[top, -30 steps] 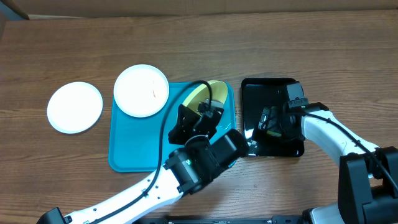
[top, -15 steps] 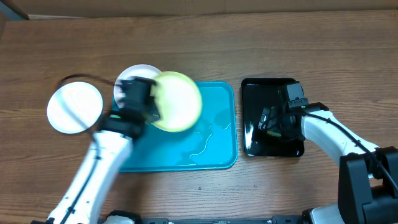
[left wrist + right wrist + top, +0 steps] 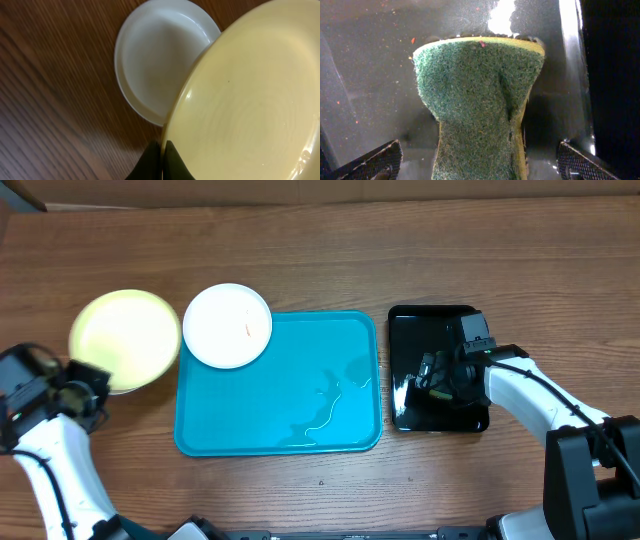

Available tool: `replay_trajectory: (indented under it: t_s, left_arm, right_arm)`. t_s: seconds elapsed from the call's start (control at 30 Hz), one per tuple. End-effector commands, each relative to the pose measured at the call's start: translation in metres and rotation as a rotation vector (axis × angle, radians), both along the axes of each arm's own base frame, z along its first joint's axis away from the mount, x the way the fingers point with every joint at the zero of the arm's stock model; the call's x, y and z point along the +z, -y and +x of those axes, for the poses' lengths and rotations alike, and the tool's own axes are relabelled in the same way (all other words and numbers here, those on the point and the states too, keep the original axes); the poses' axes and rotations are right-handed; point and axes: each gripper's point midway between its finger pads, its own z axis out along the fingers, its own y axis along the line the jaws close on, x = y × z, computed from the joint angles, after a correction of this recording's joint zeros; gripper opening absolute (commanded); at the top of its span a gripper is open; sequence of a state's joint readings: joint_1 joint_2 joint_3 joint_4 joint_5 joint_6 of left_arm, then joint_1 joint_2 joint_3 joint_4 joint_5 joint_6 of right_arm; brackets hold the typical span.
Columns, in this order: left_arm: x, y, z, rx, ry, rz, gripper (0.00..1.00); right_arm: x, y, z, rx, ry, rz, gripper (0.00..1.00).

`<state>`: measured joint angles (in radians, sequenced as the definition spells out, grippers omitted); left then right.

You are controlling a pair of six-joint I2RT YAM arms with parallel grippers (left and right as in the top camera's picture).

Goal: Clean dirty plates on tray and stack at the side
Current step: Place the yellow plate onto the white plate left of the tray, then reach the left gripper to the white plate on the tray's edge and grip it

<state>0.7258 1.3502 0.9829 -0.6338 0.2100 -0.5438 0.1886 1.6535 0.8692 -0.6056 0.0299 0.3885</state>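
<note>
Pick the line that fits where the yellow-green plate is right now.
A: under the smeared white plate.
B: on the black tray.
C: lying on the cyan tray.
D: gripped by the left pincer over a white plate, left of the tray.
D: the left pincer is shut on the rim of the yellow-green plate, which overlaps a white plate beside the cyan tray.

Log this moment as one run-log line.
left claw shut on yellow-green plate, above white plate off-tray | right claw open astride sponge on black tray | smeared white plate overlapping blue tray corner
</note>
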Motion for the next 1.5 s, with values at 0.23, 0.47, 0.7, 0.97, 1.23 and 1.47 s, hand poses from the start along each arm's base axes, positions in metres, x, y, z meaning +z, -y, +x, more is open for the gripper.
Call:
replay_trajectory:
  t_s: [0.23,0.47,0.7,0.97,1.23,1.47]
  left_arm:
    - [-0.038,-0.032,0.020,0.013,0.003,-0.037,0.04]
    - [-0.067,-0.043,0.029,0.030,-0.010,-0.064,0.04]
    - [-0.070,-0.050,0.031,0.045,-0.013,-0.036,0.08]
    - [-0.066,-0.028,0.037,0.005,0.030,-0.145,0.91]
    - [-0.016,0.030,0.063,-0.217,0.121,-0.099,0.69]
    - [-0.016,0.090,0.089,-0.421,0.039,0.067,0.47]
  right_arm:
    - [-0.001,0.001,-0.001,-0.009,-0.003,0.006,1.00]
    - [-0.001,0.001,-0.001,-0.009,-0.003,0.006,1.00]
    - [-0.001,0.001,-0.001,-0.009,-0.003,0.006,1.00]
    - [-0.001,0.001,-0.001,-0.009,-0.003,0.006,1.00]
    - [-0.001,0.001,-0.001,-0.009,-0.003,0.006,1.00]
    - [-0.001,0.001,-0.001,-0.009,-0.003,0.006,1.00]
